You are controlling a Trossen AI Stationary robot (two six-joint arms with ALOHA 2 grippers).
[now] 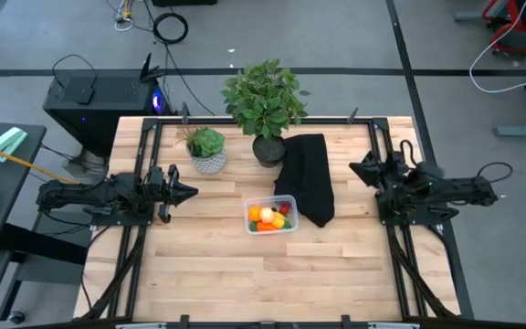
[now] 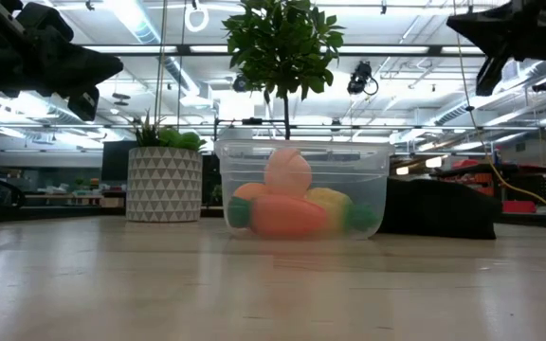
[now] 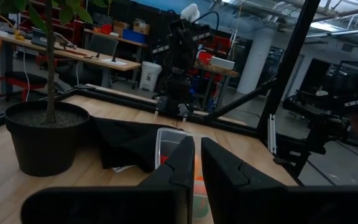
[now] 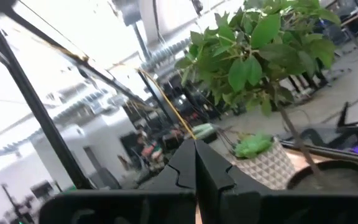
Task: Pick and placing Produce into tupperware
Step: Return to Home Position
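Closest to the lens in the left wrist view, the left gripper is seen with its two dark fingers pinched down to a thin slit and nothing held between them. Straight past that slit, the small clear rectangular plastic tupperware can be made out on the pale wooden desk. So that gripper is aimed right at the tupperware, but from well off on its left-arm side. In the low view both arms are hung high above the tupperware's rim.

The produce is all piled inside the tupperware: a peach-coloured ball on top, an orange toy carrot against the front wall, a yellow piece beside it, and a red strawberry picked out from overhead. No loose piece is spotted outside it.

The right gripper is still moving, well apart on the tupperware's other side and a bit further toward the back, fingers pressed together and empty. A crumpled black cloth lies between it and the tupperware.

The tupperware's long axis runs arm to arm, and the left gripper is judged slightly the nearer of the two. The filling looks finished, so only a retreat away from the tupperware seems called for, with nothing in either path.
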